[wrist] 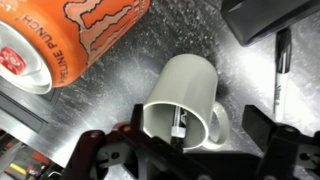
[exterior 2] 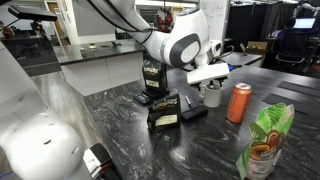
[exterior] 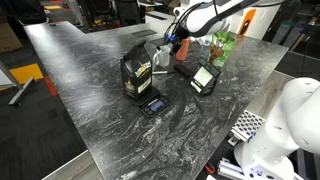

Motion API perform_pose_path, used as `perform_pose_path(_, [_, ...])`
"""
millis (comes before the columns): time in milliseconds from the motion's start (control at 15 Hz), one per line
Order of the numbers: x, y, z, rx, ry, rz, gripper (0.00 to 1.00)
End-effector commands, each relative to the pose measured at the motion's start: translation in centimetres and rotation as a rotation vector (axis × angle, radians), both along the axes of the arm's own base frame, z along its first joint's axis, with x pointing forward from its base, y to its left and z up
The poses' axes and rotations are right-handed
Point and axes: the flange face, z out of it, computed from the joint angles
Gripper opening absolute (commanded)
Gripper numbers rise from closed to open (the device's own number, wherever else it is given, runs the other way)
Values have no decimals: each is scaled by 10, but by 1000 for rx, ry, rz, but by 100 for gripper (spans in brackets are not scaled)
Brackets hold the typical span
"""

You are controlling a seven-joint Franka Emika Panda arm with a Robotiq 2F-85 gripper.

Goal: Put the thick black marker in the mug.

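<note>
White ceramic mug [wrist: 185,95] directly beneath tool [wrist: 190,146]; stubby thick black marker [wrist: 179,127] seemingly upright inside (dim view); tool jaws spread wide, holding nothing.

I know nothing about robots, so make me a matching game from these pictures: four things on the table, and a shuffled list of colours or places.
Things:
1. mug
2. drink can
3. snack bag
4. thin pen

Descriptions:
A. orange
B. green
C. white with a black cap, lying flat beside the mug
D. white, with a side handle

Pairs: 1-D, 2-A, 3-B, 4-C
</note>
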Motion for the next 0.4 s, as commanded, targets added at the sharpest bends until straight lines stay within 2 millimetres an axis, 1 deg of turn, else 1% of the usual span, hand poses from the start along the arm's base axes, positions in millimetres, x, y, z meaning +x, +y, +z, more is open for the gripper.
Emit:
perform_pose_path(0, [-12, 37, 36, -30, 142, 128, 100])
perform_pose_path(67, [-6, 59, 46, -26, 181, 164, 100])
perform_pose_path(267, [-11, 101, 79, -26, 304, 254, 100])
perform_pose_path(333, [-12, 111, 88, -26, 353, 273, 100])
